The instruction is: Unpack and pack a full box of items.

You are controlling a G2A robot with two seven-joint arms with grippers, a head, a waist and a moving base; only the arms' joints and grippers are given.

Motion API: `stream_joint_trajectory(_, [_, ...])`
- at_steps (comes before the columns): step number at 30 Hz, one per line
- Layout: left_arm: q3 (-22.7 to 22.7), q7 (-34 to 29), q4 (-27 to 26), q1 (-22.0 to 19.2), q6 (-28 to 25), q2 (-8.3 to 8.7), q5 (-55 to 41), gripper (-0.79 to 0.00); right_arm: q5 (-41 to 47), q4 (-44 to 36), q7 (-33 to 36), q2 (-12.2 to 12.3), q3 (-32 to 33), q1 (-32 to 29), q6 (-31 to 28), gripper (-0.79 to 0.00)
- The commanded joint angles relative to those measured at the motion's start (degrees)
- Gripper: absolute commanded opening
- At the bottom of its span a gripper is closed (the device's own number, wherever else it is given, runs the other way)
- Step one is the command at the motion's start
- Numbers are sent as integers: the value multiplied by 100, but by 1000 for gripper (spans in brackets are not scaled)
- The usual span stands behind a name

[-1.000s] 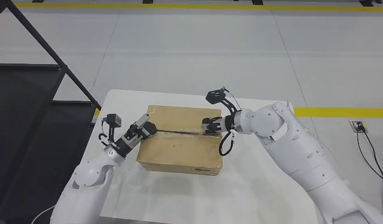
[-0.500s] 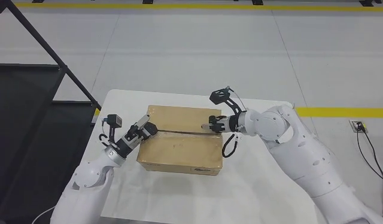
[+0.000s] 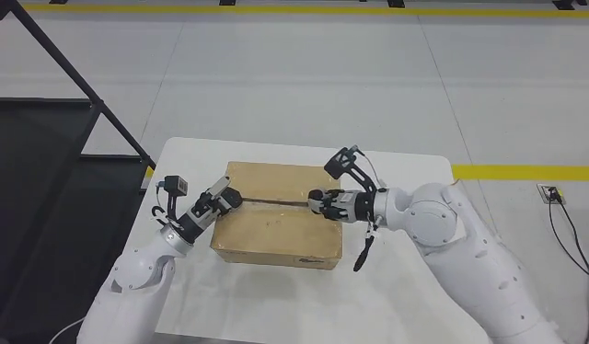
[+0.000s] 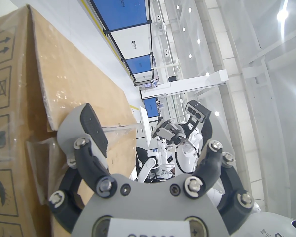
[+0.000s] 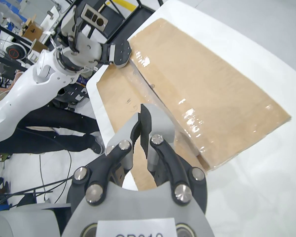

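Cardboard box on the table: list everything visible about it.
The box is brown corrugated cardboard, rectangular, lying flat on the white table, flaps closed. A dark centre seam runs lengthwise, under glossy clear tape, wrinkled at the left-arm end. Handling symbols are printed on that end face. The left tool, open, has one finger at the seam there; the right tool, shut, sits over the seam near the other end.

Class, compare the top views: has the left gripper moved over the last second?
No. The left gripper stays at the same end of the cardboard box, by the top seam.
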Motion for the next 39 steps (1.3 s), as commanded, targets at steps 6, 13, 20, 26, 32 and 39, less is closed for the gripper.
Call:
stream_joint_trajectory(6, [22,-22,15,-15,2,-2,5,0,257,638,73,-140,-342,347,426,-785])
stream_joint_trajectory(13, [-2,-38,26,-1,-12,2,-30,0,667,1418,96,-308,-603,751,773,-785])
stream_joint_trajectory(20, [-29,-63,3,20,-6,10,-52,0,888,1935,130,-408,-718,964,847,-785])
stream_joint_trajectory(26, [-71,-66,-23,23,-21,18,-62,0,944,2104,183,-466,-784,1050,1110,-785])
stream_joint_trajectory(32, [-254,-14,-102,122,-99,46,-140,0,918,2108,127,-513,-846,1105,1031,-785])
stream_joint_trajectory(39, [-529,28,-207,328,-168,89,-263,0,758,2043,94,-560,-958,1130,871,-785])
